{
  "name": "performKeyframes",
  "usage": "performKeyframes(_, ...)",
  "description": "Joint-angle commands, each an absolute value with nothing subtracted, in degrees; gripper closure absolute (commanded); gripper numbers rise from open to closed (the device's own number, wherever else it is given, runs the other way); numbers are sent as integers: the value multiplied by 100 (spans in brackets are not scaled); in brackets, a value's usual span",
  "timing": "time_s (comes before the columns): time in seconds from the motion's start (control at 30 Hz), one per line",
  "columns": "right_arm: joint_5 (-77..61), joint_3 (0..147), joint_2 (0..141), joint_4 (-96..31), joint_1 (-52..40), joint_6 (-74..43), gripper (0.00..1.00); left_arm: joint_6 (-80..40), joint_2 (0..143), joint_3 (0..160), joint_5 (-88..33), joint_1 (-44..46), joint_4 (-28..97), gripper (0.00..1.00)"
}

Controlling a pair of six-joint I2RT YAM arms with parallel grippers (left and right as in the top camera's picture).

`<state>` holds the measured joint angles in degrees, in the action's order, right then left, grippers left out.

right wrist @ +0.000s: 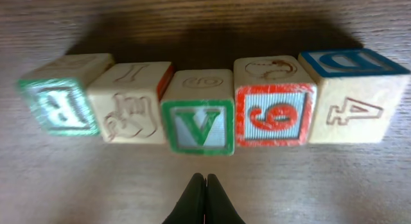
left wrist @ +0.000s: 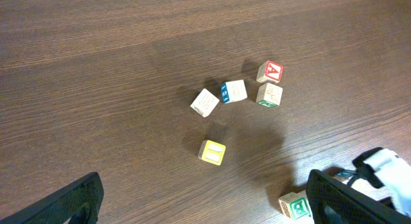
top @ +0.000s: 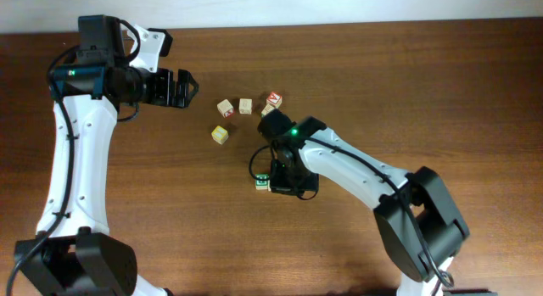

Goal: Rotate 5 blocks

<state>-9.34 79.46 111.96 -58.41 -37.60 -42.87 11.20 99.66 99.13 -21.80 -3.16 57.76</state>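
Five blocks stand in a row in the right wrist view: a green "B" block [right wrist: 61, 99], a pale carved block [right wrist: 128, 108], a green "V" block [right wrist: 198, 124], a red digit block [right wrist: 275, 115] and a pale "4" block [right wrist: 352, 102] with a blue top. My right gripper [right wrist: 205, 179] is shut with nothing in it, its tips just short of the V block. From overhead, the right gripper [top: 284, 181] covers the row except the B block [top: 263, 182]. My left gripper [top: 188, 86] hangs open at the far left, away from the row.
Other cubes lie loose behind the row: a yellow-faced cube [left wrist: 212, 152], a red-and-white cube [left wrist: 270, 72], a cube with a blue side [left wrist: 234, 91] and two pale cubes [left wrist: 205, 102] [left wrist: 269, 94]. The right arm's white link [top: 356, 173] runs across the table to the right.
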Motion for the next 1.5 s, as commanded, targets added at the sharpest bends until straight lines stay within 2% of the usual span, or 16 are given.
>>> performKeyframes(0.0, -987, 7867, 11391, -5819, -3791, -4362, 96, 1234, 9968, 10014, -2163, -314, 5780, 1)
performKeyframes(1.03, -1133, 7979, 11260, -5607, -3669, -3924, 96, 1234, 9970, 10012, -2163, -314, 5780, 1)
performKeyframes(1.33, -652, 7983, 11041, -4368, -3680, -3470, 96, 1234, 9968, 10014, -2163, -314, 5778, 1)
performKeyframes(1.47, -445, 7981, 11041, -4278, -3680, -3470, 96, 1234, 9970, 10014, -2163, -314, 5780, 1)
